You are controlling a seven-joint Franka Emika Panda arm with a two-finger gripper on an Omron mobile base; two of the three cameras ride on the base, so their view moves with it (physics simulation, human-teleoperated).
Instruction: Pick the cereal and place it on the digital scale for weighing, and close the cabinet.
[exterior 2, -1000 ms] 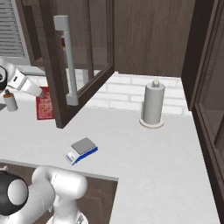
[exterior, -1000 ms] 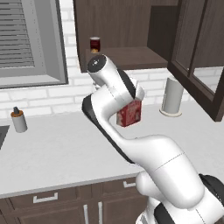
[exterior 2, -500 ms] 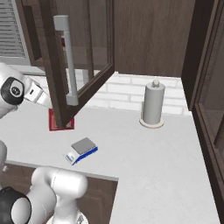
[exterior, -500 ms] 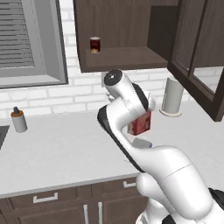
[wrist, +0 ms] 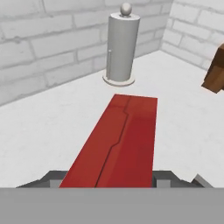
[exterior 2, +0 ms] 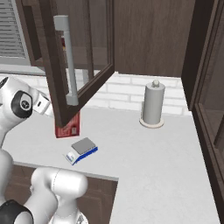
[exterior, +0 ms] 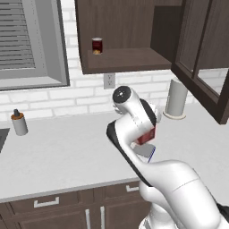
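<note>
My gripper [wrist: 109, 179] is shut on the cereal [wrist: 119, 140], a red box whose long face runs away from the fingers in the hand view. In the left base view the cereal [exterior: 145, 134] hangs behind my arm, just above the digital scale [exterior: 146, 152]. From the right, the cereal [exterior 2: 68, 127] is partly hidden by the open door and sits a little behind and left of the digital scale [exterior 2: 82, 149], which lies flat on the counter. The cabinet [exterior: 125, 31] stands open, its glass door [exterior 2: 81, 52] swung out with the bar handle [exterior 2: 68, 61] facing me.
A paper towel holder [exterior 2: 152, 105] stands by the brick wall to the right. A small dark can [exterior: 97, 45] rests on the cabinet shelf. A little bottle [exterior: 19, 122] stands far left on the counter. Another door [exterior: 201, 67] juts out at the right.
The arm has swung to the right with the cereal in its grip, carrying it from the counter's middle to just over the scale. The cabinet door has stayed open.
</note>
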